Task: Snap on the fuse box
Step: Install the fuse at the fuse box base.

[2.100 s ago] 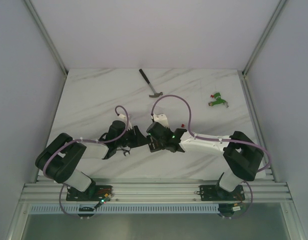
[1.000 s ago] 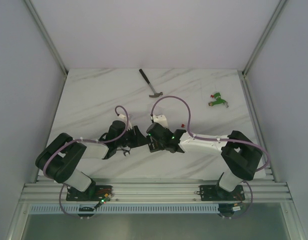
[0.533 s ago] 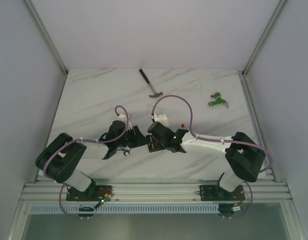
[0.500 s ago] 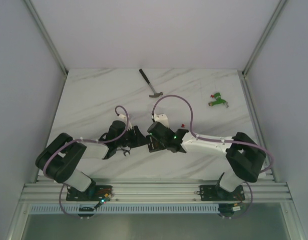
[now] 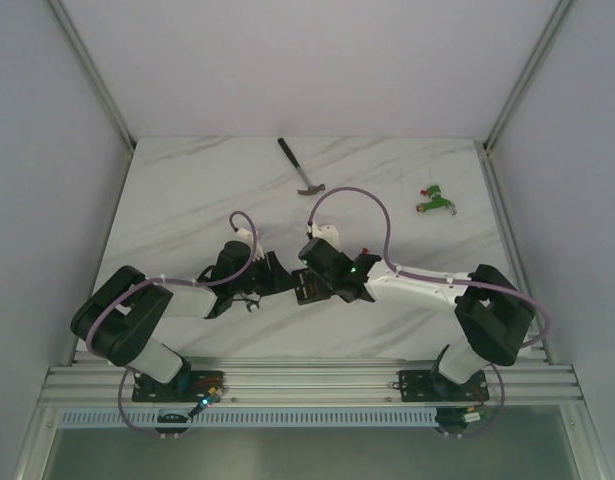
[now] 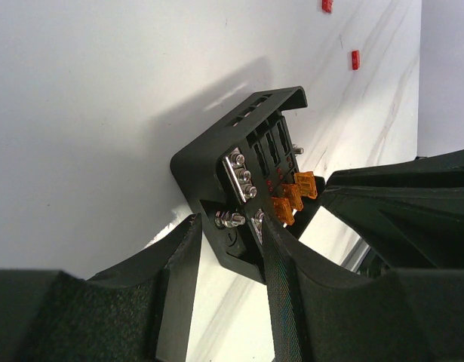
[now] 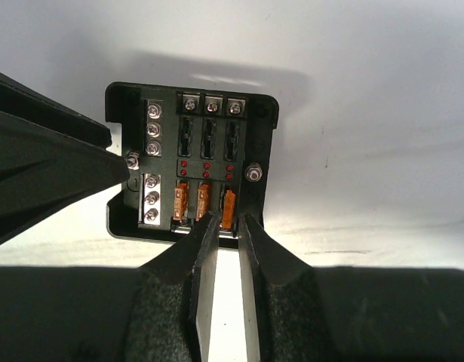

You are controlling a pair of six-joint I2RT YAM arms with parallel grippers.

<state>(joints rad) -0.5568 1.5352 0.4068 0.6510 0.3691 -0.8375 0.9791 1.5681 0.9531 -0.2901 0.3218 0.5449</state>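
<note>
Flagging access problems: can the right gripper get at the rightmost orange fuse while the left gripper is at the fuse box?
Probably yes: the right gripper straddles the rightmost orange fuse with nothing between, and the left gripper is part open at the fuse box's side, well clear.

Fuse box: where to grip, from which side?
Probably the wall of the fuse box beside the screw terminals, from the left arm's side, where the left gripper sits: a straight rim that fits the jaws and leaves the orange fuses clear.
</note>
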